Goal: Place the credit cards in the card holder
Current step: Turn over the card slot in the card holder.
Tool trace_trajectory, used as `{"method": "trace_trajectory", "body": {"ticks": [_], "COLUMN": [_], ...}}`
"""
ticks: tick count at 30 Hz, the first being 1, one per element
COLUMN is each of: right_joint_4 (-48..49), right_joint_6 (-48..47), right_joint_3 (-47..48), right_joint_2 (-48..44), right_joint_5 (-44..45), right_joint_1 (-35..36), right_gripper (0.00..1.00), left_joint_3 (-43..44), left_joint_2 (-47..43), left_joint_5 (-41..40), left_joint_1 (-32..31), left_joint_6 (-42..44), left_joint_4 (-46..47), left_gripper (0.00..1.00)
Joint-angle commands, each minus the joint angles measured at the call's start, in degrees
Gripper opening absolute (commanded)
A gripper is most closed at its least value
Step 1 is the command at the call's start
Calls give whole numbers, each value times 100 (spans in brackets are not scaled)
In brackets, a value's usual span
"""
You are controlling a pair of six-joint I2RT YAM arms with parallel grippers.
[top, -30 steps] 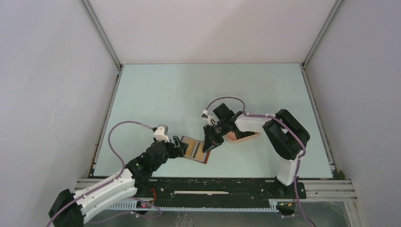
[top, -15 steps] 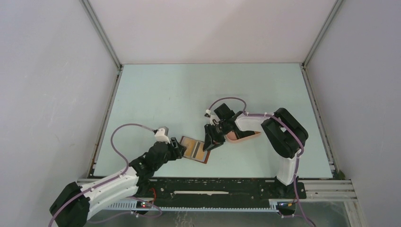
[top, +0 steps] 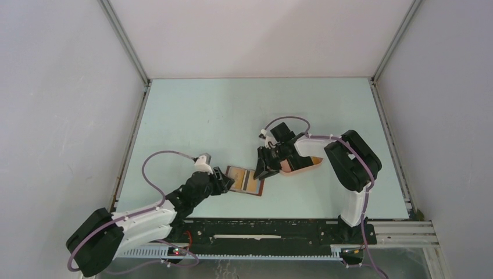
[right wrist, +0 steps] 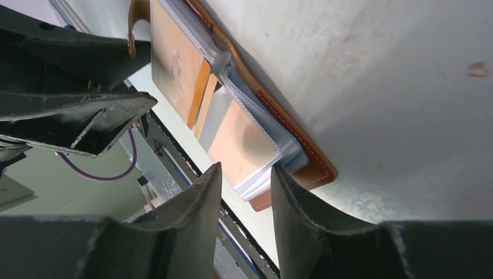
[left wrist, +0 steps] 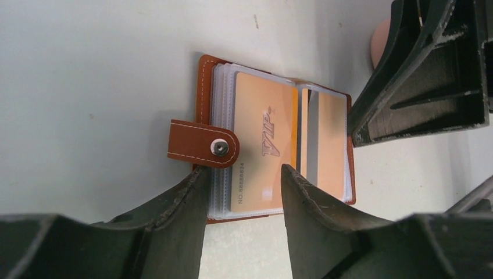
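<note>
The reddish-brown card holder (top: pixel 246 181) lies open on the table between my two grippers. In the left wrist view its snap tab (left wrist: pixel 203 143) folds over the left edge. A tan credit card marked VIP (left wrist: pixel 261 145) sits in the left clear pocket. A second tan card with a grey stripe (left wrist: pixel 332 145) sits in the right pocket. My left gripper (left wrist: pixel 241 171) is open, and its tips straddle the near edge of the holder's left half. My right gripper (right wrist: pixel 244 174) is open too, just off the holder's right end (right wrist: pixel 302 160), where the clear pocket edges show between its tips.
The pink oval tray (top: pixel 302 165) lies right of the holder, under the right wrist. The black base rail (top: pixel 261 229) runs along the near table edge, close in front of the holder. The right gripper's fingers (left wrist: pixel 418 70) fill the left wrist view's upper right.
The card holder has shifted slightly right and turned more level. The left arm has pushed forward and its jaws have narrowed. The right gripper has drawn back up and right, and its jaws have widened.
</note>
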Motion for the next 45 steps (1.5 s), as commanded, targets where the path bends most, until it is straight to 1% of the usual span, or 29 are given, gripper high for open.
{"method": "trace_trajectory", "body": {"ticks": [1, 6, 12, 16, 21, 23, 25, 29, 31, 39, 42, 45], "right_joint_4": [172, 230, 253, 252, 307, 365, 404, 490, 530, 640, 661, 650], "right_joint_6": [27, 42, 17, -17, -9, 34, 78, 219, 287, 447, 492, 518], "right_joint_3": [75, 76, 74, 69, 69, 69, 71, 68, 73, 75, 76, 92], "right_joint_2": [-6, -149, -276, -370, -433, -427, -401, -315, -269, -114, -58, 1], "right_joint_5": [-91, -311, -444, -479, -655, -774, -877, -1083, -1161, -1291, -1305, -1335], "right_joint_1": [-188, -298, -325, -357, -387, -387, -378, -362, -352, -329, -334, -334], "right_gripper": [44, 41, 38, 37, 36, 36, 36, 34, 34, 34, 33, 32], "left_joint_3": [-79, -58, -30, 82, 249, 286, 289, 324, 391, 824, 916, 977], "left_joint_2": [492, 743, 566, 78, -964, -1301, -1377, -993, -724, 306, 489, 492], "left_joint_5": [705, 805, 701, 402, 112, 202, 434, 1069, 1235, 1273, 1305, 1288], "left_joint_1": [-23, -52, -62, -62, -66, -65, -66, -73, -140, -436, -499, -524], "left_joint_6": [-235, -317, -321, -230, -101, -94, -133, -240, -279, -260, -250, -222], "left_joint_4": [530, 799, 627, -74, -1030, -1110, -898, -107, 224, 749, 869, 815], "left_gripper": [52, 51, 51, 56, 65, 68, 71, 75, 76, 78, 79, 79]}}
